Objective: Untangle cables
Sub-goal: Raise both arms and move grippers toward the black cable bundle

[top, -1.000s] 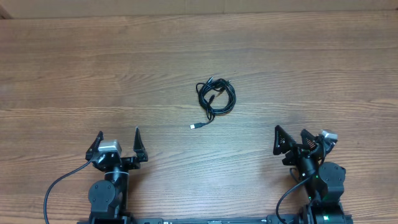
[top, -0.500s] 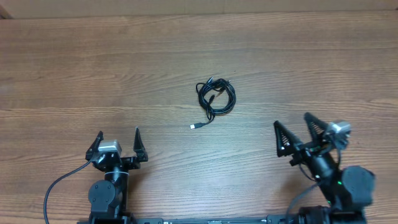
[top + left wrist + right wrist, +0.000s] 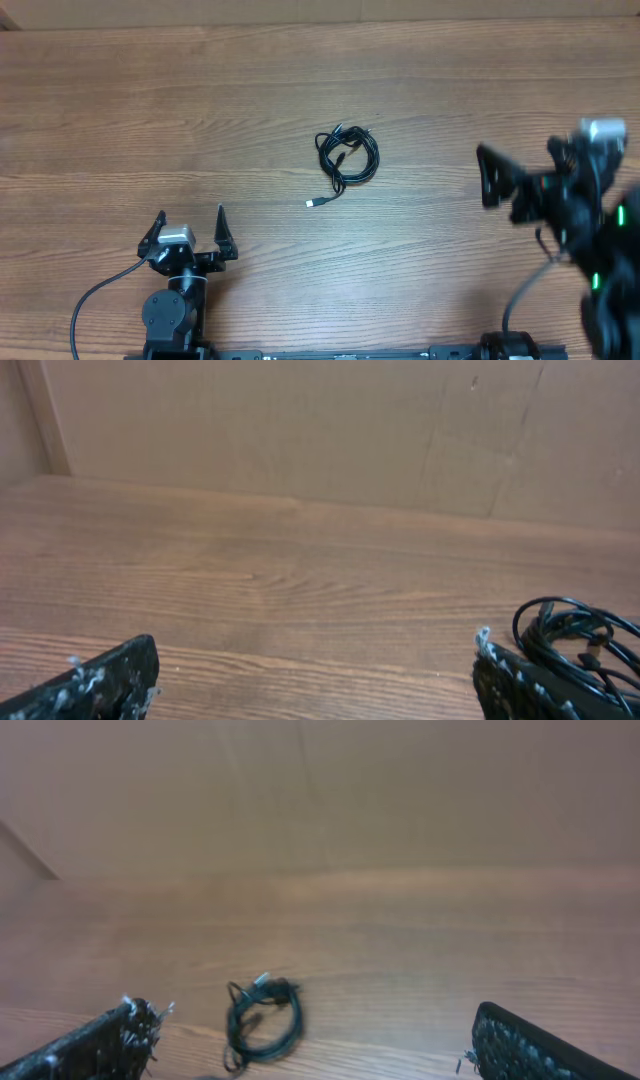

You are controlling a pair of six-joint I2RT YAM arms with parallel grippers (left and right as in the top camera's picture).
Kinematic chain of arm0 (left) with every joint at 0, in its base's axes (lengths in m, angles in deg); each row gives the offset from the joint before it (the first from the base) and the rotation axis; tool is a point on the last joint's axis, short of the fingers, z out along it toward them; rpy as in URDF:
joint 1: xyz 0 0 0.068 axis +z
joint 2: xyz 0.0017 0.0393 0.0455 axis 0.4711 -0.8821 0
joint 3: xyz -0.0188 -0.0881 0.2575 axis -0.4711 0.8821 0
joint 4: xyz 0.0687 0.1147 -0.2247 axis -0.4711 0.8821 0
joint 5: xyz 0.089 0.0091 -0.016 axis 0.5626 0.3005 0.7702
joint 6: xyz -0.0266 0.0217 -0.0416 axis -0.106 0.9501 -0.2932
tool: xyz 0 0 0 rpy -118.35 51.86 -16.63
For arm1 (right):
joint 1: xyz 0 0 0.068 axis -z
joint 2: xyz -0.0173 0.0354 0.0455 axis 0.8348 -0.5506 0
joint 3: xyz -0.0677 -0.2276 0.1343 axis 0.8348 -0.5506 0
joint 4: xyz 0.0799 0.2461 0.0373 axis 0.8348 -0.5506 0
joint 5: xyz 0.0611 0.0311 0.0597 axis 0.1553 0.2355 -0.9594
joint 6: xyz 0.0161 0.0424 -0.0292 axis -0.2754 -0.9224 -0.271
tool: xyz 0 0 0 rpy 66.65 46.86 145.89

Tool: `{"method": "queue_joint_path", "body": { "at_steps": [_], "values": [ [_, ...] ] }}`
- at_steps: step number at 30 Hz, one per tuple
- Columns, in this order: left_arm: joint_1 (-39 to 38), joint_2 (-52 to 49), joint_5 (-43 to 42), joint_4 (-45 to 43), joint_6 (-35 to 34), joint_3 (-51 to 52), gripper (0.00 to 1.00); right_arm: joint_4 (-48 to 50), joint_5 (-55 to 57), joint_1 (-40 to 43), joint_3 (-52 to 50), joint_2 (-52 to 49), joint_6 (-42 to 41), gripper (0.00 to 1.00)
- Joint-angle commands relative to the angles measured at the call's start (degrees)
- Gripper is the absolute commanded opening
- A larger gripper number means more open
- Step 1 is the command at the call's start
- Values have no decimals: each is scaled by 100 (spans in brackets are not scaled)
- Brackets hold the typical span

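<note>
Left gripper [image 3: 190, 215]: spread wide, empty. Right gripper [image 3: 525, 172]: also spread wide and empty, blurred in the overhead view.

Ahead of both, between the two and well beyond either set of fingertips: cables [image 3: 348, 155], a small tight coil lying flat on the table [image 3: 150, 100]. Trailing from the coil's near side, toward the left gripper: one silvery-tipped plug [image 3: 314, 203].

Likely trouble from here:
- Pinching the whole bundle at once, and so only lifting it or tightening the tangle.
- Closing on thin cord flush with the wood and slipping off.
- Dragging the light coil across the table rather than parting it, unless pinned by the other gripper.
- Snagging a loop on a finger.

Containers: none in view, near or far, and so nothing held in any.
</note>
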Motion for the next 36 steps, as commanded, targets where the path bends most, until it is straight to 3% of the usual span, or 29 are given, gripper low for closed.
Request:
{"method": "queue_joint_path", "body": {
  "at_steps": [1,7,12,15,17,21,29,36],
  "values": [
    [39,50,22,-4,-57,22,100,-490,319,2,949,-1259,168,100],
    [39,50,22,-7,-57,22,100,-1519,-61,-107,2369,-3405,46,100],
    [39,50,-2,-9,-68,22,100,-1582,-529,-221,2437,-4520,96,100],
    [35,50,-586,-356,-302,17,100,-1580,-522,-221,2437,-4758,140,100],
    [35,44,-1613,-590,144,-223,100,-1578,-431,-221,2439,-4774,136,100],
    [31,-472,-1873,42,-643,-1390,100,-1598,-328,-221,2518,-4750,133,100],
    [28,-3748,-2844,1344,-479,-4968,100,-1818,-323,-271,2524,-4743,133,100],
    [-214,-7396,-3407,3884,111,-8723,100,-2026,-326,-332,2524,-4739,133,100]
  ]
}}
